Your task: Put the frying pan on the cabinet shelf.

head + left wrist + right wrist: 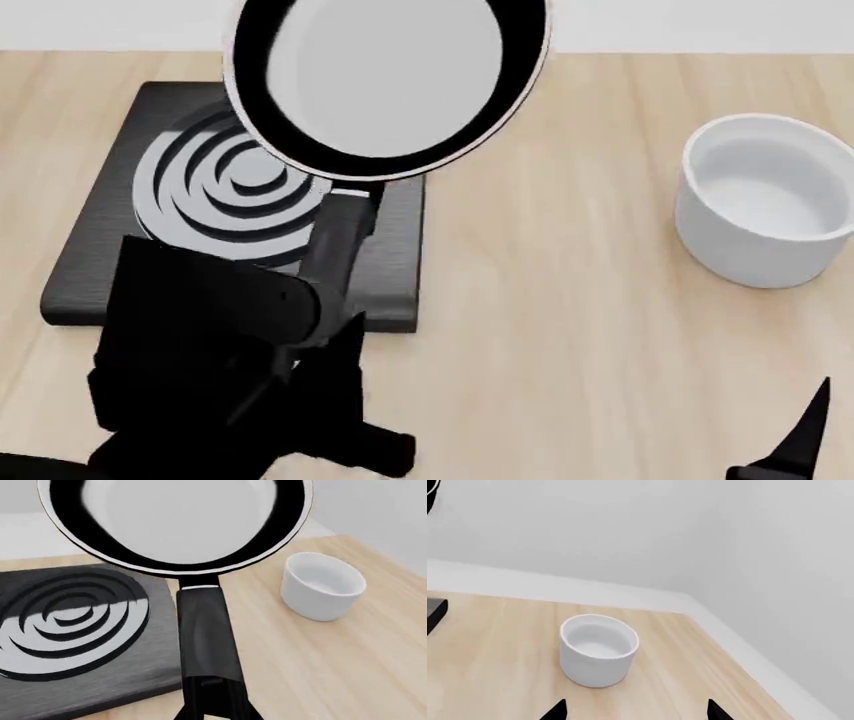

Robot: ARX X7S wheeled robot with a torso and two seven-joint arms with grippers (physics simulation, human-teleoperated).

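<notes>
The frying pan (387,80) is a round black pan with a thin silver rim and a pale glossy inside. It is held up in the air above the far part of the burner plate. My left gripper (327,300) is shut on its long black handle (203,630); in the left wrist view the pan (177,520) fills the space beyond the jaws. My right gripper (635,711) is open and empty, low over the wooden counter, with only one fingertip (807,435) showing in the head view. No cabinet shelf is in view.
A square black burner plate (147,230) with concentric rings lies on the wooden counter (561,330) under the pan. A white cup (763,200) stands at the right, also in the right wrist view (597,650). A white wall runs behind the counter.
</notes>
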